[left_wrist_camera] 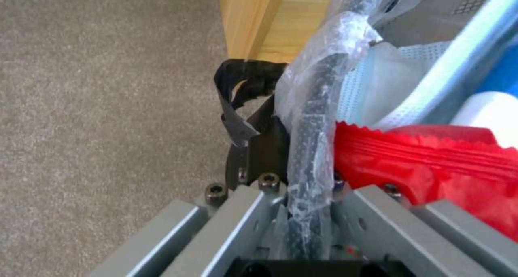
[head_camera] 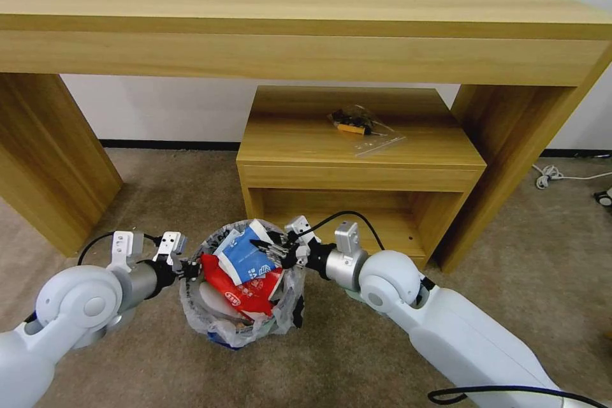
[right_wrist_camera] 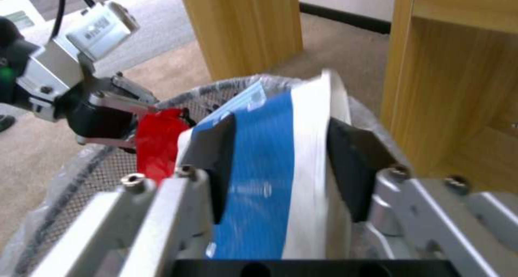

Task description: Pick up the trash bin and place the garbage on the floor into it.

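Now blue wrapper [right_wrist_camera: 270, 163] between right tool [right_wrist_camera: 281, 168] pads.

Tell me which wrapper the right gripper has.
The blue-and-white wrapper, between the right gripper fingers over the trash bin; the red wrapper lies loose.

A crinkled translucent plastic liner [left_wrist_camera: 318, 66] over black mesh is clamped between matt grey metal fingers [left_wrist_camera: 253, 212]; a glossy red wrapper [left_wrist_camera: 432, 163] is seen just beside them.

black mesh trash bin [head_camera: 210, 306] with a clear crinkly liner, red wrapper [head_camera: 239, 290], blue-and-white packet [head_camera: 248, 255], beige carpet [head_camera: 159, 204], light wood desk [head_camera: 306, 13].
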